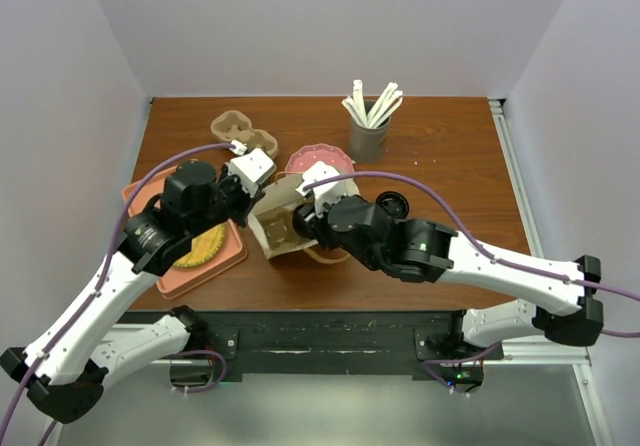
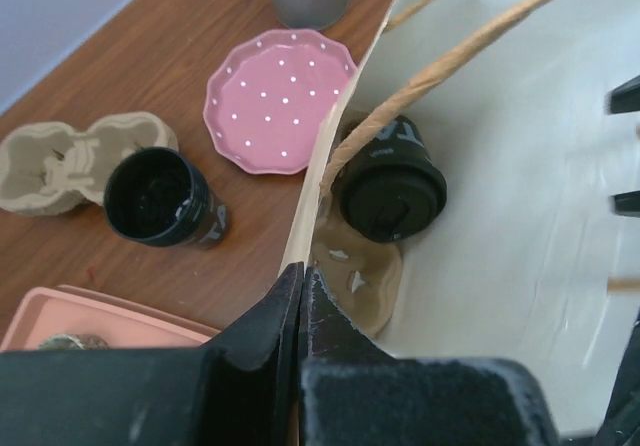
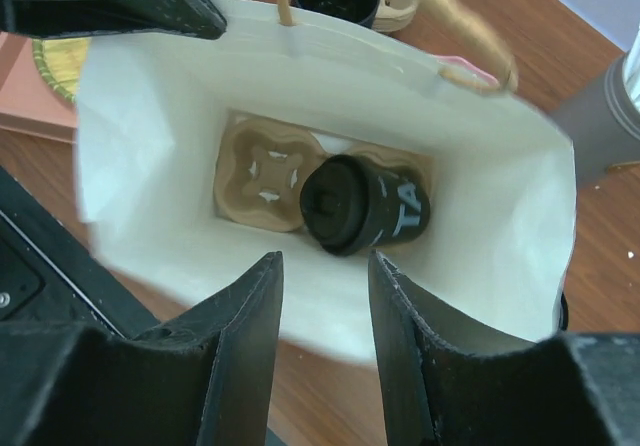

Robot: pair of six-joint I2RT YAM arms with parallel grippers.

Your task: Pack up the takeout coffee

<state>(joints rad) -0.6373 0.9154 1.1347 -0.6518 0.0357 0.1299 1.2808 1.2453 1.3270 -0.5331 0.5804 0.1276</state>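
The left gripper [image 2: 300, 306] pinched the white paper bag [image 3: 500, 216] at its rim; the right gripper [image 3: 325, 261] hovered over its mouth, jaws apart, empty. Inside, the black lidded coffee cup [image 3: 355, 204] leaned in the brown pulp carrier [image 3: 262, 181], at its 3 o'clock slot; any tug on the bag could topple it.

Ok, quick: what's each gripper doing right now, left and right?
Left gripper: closed, pinching the rim of the white paper bag.
Right gripper: open, jaws apart over the bag's mouth, holding nothing.

Black lidded cup [image 3: 360, 206] tilted inside bag [image 3: 505, 216]
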